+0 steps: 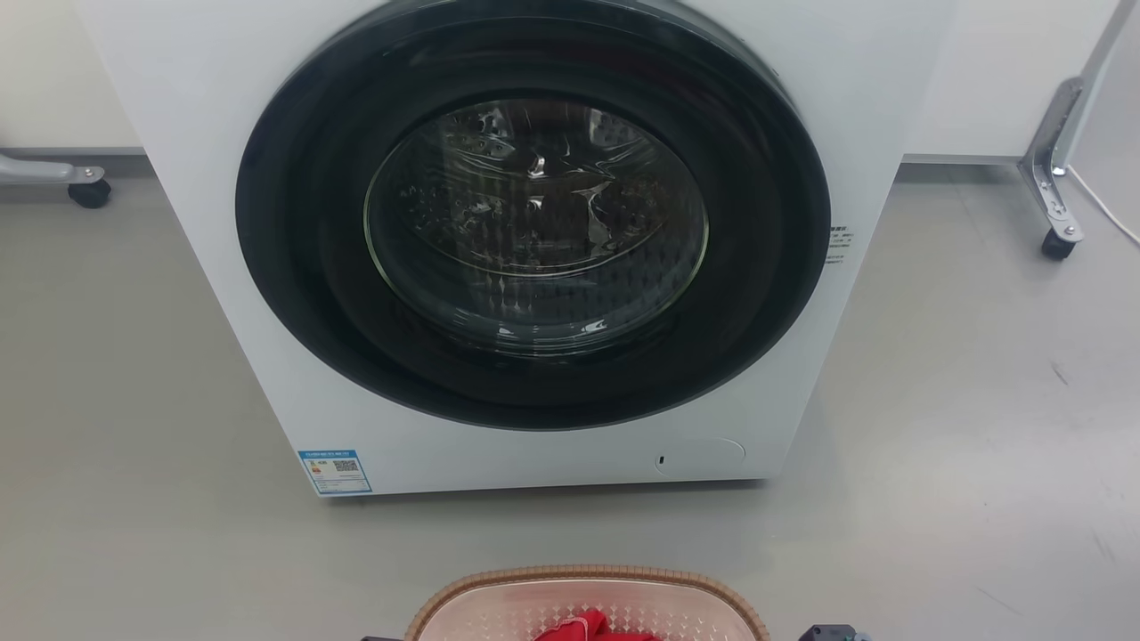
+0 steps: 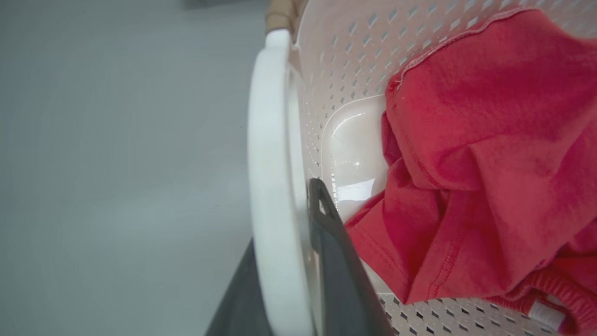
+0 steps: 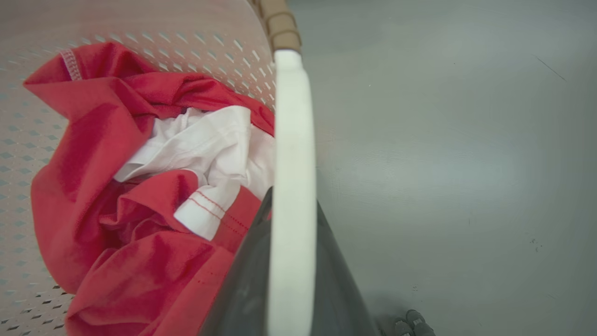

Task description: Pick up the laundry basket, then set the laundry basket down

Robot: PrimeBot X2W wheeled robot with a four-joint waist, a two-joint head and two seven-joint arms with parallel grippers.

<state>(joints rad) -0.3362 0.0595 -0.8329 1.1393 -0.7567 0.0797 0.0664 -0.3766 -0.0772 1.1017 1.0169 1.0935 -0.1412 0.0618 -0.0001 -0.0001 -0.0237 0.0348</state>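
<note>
The laundry basket (image 1: 579,572) sits at the bottom edge of the head view, cream with a brown woven rim, on or just above the grey floor; I cannot tell which. Red clothing (image 1: 588,626) lies inside it. In the left wrist view my left gripper (image 2: 284,219) is shut on the basket's white side handle (image 2: 270,140), one dark finger on each side, beside the perforated wall (image 2: 354,42) and a red garment (image 2: 489,140). My right gripper (image 3: 294,200) clamps the other white handle (image 3: 291,140) the same way, next to red fabric (image 3: 116,233) and a white cloth (image 3: 210,144).
A white washing machine (image 1: 534,249) with a shut dark round door stands close behind the basket. A wheeled metal leg (image 1: 1055,205) and a white cable (image 1: 1104,209) are at the far right, a caster (image 1: 89,191) at the far left. Grey floor (image 1: 935,445) lies on both sides.
</note>
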